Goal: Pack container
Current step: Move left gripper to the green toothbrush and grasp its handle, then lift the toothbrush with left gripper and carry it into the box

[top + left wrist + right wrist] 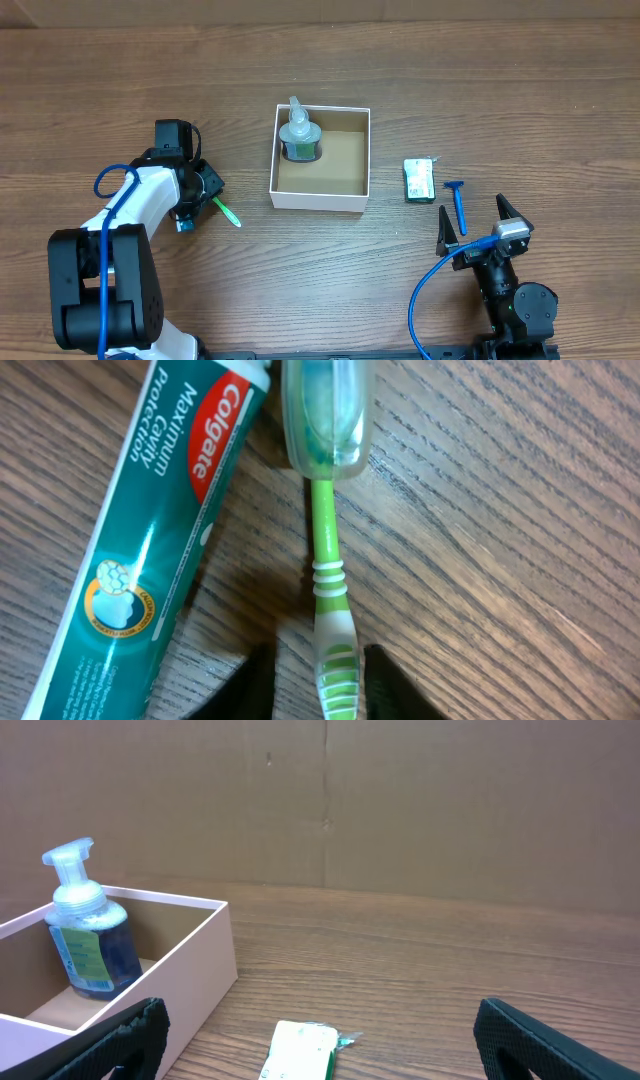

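The container (356, 160), a white square box with a brown inside, sits mid-table and holds a clear pump bottle (299, 136). My left gripper (203, 196) is low over the table left of the box. In the left wrist view its fingers (318, 682) are closing, one on each side of the handle of a green toothbrush (326, 550) with a clear head cap. A Colgate toothpaste tube (150, 530) lies beside it. My right gripper (478, 224) is open and empty. Its view shows the box wall (195, 960) and the bottle (88, 935).
A small green and white packet (420, 180) lies right of the box and shows between the right fingers (300, 1055). A blue razor (458, 203) lies beside it, just ahead of the right gripper. A cardboard wall stands behind the table.
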Motion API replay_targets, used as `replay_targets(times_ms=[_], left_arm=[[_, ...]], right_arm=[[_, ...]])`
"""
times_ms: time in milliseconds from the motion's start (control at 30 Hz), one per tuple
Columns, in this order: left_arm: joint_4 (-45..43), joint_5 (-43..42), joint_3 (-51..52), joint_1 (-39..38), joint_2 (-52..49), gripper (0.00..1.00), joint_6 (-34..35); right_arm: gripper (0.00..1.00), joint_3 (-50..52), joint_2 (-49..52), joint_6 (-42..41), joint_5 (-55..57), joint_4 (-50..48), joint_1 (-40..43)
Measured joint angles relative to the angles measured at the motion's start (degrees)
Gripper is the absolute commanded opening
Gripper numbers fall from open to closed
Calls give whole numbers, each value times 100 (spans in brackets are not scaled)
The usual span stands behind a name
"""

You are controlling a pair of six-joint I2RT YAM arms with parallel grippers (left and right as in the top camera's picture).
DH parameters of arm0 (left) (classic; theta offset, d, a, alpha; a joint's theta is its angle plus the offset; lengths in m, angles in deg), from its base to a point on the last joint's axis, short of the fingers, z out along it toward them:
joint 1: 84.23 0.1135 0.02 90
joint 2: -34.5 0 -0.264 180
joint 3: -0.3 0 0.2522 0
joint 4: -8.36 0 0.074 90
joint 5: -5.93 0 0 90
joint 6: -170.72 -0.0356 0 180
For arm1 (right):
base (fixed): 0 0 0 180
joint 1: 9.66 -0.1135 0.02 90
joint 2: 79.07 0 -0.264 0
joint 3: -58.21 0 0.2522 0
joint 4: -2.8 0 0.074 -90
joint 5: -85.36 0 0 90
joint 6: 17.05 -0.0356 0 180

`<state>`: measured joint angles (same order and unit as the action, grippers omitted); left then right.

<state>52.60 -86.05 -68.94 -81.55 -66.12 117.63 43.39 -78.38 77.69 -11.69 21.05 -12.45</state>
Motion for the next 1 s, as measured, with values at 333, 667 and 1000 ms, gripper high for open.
replay_targets(times_ms=[333, 667, 1000], left_arm=[[-31, 0, -20, 0, 0, 14, -129], [999, 0, -1097, 0, 0, 12, -739], [2651, 4, -3187, -11, -22, 15, -1453]], right_arm=[[100, 0, 0, 2, 0, 0, 0], [100, 0, 0, 0, 0, 0, 0], [100, 0, 0, 0, 0, -4, 0]])
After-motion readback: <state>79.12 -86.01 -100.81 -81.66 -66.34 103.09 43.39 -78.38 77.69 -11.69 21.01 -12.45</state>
